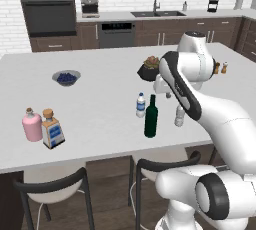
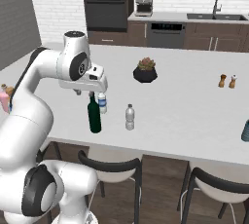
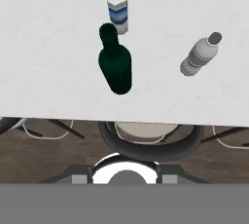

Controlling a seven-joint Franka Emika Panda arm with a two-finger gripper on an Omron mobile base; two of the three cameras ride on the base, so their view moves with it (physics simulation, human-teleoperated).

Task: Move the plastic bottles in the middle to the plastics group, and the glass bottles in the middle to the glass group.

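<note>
The tall dark green glass bottle (image 1: 151, 118) (image 2: 94, 116) (image 3: 115, 62) stands upright near the counter's front edge. Just behind it stands the small blue-labelled plastic bottle (image 1: 141, 105) (image 2: 102, 103) (image 3: 117, 6). The plain greyish-clear plastic bottle (image 1: 179, 116) (image 2: 130, 117) (image 3: 199, 55) stands to its right, partly behind my arm in the left base view. My gripper (image 2: 85, 92) hangs open short of the green bottle, on my side of it, holding nothing. The glass group, a pink corked bottle (image 1: 32, 125) and a square blue-labelled bottle (image 1: 52, 130), stands at the counter's front left.
A bowl of blueberries (image 1: 66, 77) sits at mid-left and a potted plant (image 1: 149, 69) (image 2: 145, 70) behind the bottles. Salt and pepper shakers (image 2: 227, 81) stand at the right. A bluish object (image 2: 245, 131) shows at the right edge. Chair backs (image 2: 109, 164) lie below the front edge.
</note>
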